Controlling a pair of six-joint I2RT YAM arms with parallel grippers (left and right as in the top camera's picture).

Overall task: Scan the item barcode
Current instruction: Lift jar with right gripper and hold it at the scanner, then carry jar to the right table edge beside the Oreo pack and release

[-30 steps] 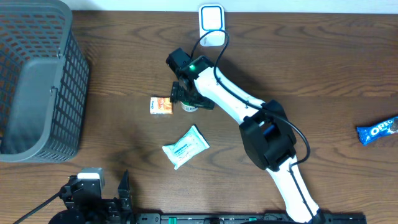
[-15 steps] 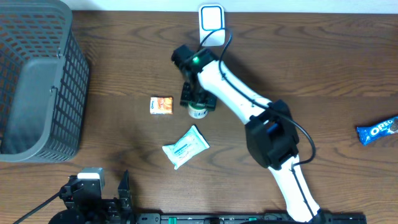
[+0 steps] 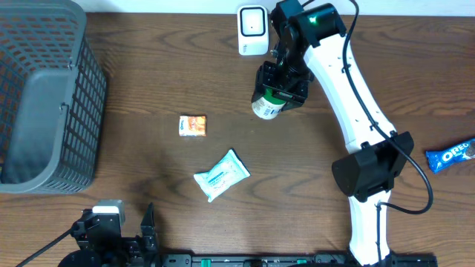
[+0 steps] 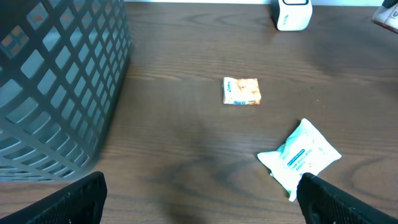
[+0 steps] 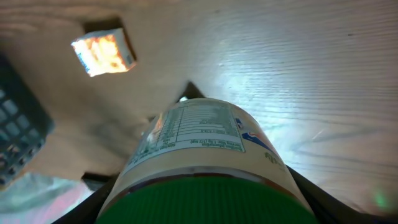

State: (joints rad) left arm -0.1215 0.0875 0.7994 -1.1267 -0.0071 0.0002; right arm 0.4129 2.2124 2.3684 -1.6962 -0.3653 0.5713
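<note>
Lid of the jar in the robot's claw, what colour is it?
Green lid, finely ridged, on the jar; the right wrist view shows it best.

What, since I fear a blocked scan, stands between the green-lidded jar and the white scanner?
Nothing visible does. The right pincer holds the jar close beside the scanner, with only bare table between them. The orange packet and the wipes pack lie well away, off that path.

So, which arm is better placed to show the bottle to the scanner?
Right. The right gripper holds the green-lidded bottle close to the white scanner. The left gripper is open, empty and far from both.
</note>
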